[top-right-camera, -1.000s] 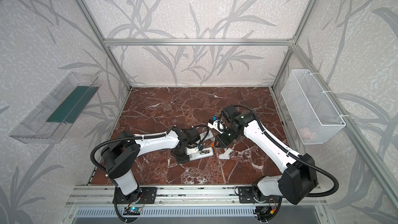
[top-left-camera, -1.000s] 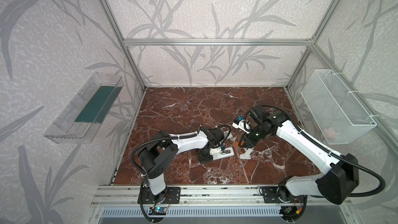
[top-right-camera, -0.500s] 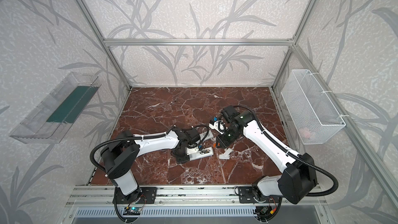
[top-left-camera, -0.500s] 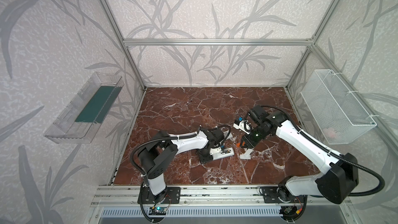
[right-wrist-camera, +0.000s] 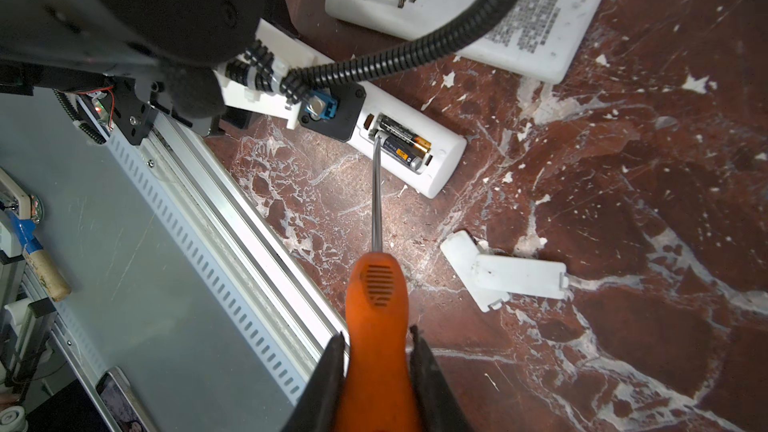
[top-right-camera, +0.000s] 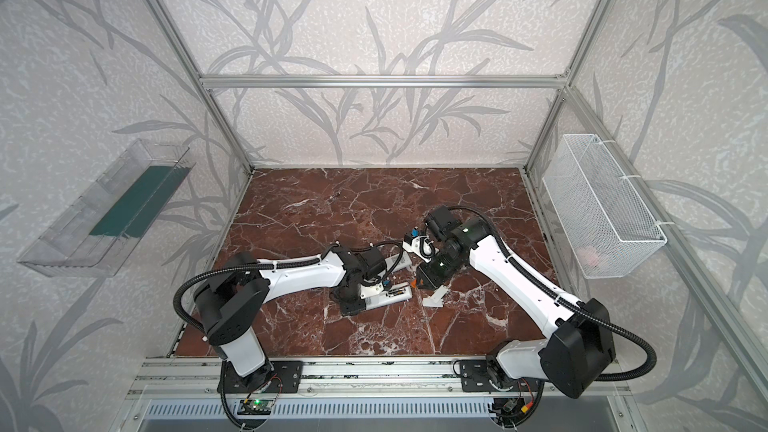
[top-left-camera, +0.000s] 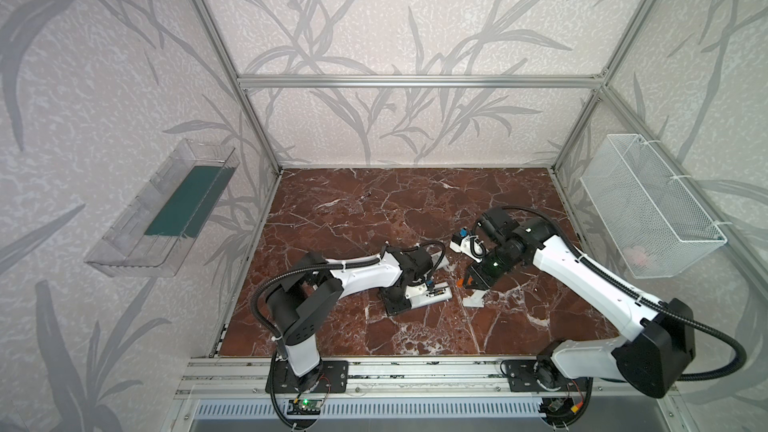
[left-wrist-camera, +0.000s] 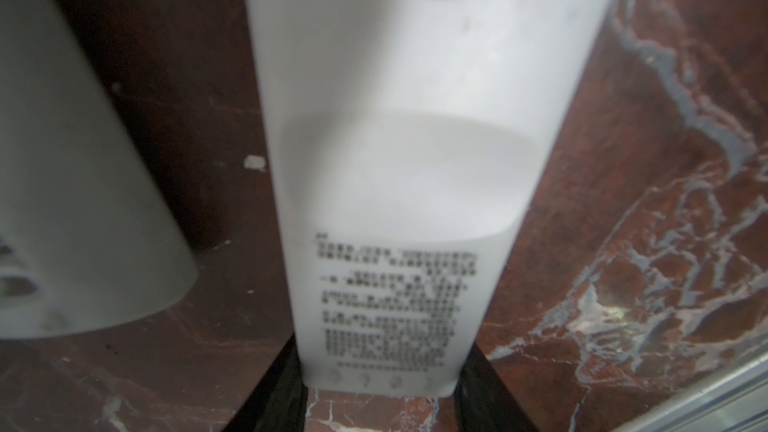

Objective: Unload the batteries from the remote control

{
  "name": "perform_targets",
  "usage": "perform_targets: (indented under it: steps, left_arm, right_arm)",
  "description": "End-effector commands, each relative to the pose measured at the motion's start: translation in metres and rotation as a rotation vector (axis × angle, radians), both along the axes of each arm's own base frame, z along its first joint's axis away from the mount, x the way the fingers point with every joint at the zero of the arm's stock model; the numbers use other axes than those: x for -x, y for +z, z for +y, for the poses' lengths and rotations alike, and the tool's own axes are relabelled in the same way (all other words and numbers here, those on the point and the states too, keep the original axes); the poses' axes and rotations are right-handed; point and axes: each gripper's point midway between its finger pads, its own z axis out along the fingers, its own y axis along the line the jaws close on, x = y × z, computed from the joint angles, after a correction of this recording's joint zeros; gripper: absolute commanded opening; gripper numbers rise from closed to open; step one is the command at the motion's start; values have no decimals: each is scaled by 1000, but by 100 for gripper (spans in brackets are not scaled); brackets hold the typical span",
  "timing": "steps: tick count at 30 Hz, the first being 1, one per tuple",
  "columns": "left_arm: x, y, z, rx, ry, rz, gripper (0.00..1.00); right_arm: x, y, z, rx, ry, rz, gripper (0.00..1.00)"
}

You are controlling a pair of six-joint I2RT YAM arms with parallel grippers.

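A white remote control point(right-wrist-camera: 432, 168) lies back-up on the marble floor with its bay open, and two dark batteries point(right-wrist-camera: 403, 141) sit side by side in the bay. My left gripper point(left-wrist-camera: 380, 384) is shut on the remote's printed end point(left-wrist-camera: 395, 305), one black finger on each side. In both top views it sits at the remote's left end point(top-left-camera: 397, 299). My right gripper point(right-wrist-camera: 377, 351) is shut on the orange-handled screwdriver point(right-wrist-camera: 376, 297). The screwdriver's tip rests at the end of the nearer battery. In a top view the right gripper point(top-left-camera: 471, 280) hovers just right of the remote point(top-left-camera: 430, 295).
A second white remote point(right-wrist-camera: 457, 6) with an empty bay lies just beyond. Two white covers point(right-wrist-camera: 519, 276) lie overlapped on the floor to the right. A tiny dark cylinder point(top-left-camera: 365, 196) lies far back. A wire basket point(top-left-camera: 648, 209) hangs on the right wall, a clear tray point(top-left-camera: 166, 209) on the left.
My left jaws have closed in a little on the remote's end. The right arm with the screwdriver has barely moved.
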Motion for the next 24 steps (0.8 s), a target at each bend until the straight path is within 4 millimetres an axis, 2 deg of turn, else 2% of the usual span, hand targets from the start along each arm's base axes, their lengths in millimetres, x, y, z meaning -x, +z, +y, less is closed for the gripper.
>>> perform_targets:
  steps: [1, 14, 19, 24]
  left_arm:
    - [2, 3, -1, 16, 13, 4, 46]
    - [0, 4, 0, 11, 18, -1, 43]
    - [0, 3, 1, 4, 17, 0, 41]
    - [0, 3, 2, -9, 16, 1, 36]
  right_arm:
    - [3, -7, 5, -6, 10, 28, 0]
    - [7, -26, 11, 55, 44, 55, 0]
    - [7, -29, 4, 129, 61, 39, 0]
    - [5, -31, -11, 216, 62, 17, 0]
